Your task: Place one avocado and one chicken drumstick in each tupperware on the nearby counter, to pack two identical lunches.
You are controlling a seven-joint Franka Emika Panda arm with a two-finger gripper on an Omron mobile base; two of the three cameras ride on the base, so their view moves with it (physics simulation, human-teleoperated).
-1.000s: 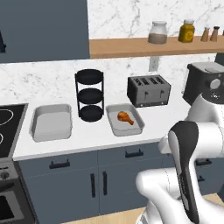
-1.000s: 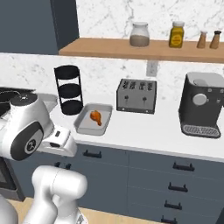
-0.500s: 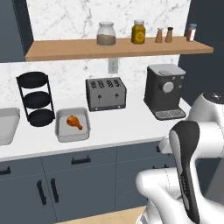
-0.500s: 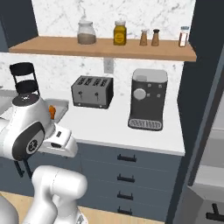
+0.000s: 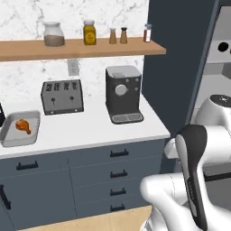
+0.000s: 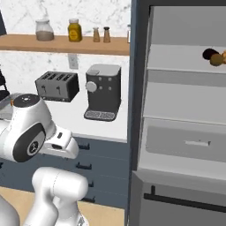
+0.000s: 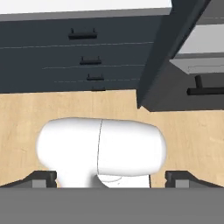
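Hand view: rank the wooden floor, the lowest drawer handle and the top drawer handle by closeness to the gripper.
1. wooden floor, right ahead of the gripper.
2. lowest drawer handle, beyond the floor, near the cabinet's base.
3. top drawer handle, highest on the cabinet front, farthest.

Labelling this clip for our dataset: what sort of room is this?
A kitchen, rendered: a white counter with a toaster and coffee machine, and an open fridge beside it.
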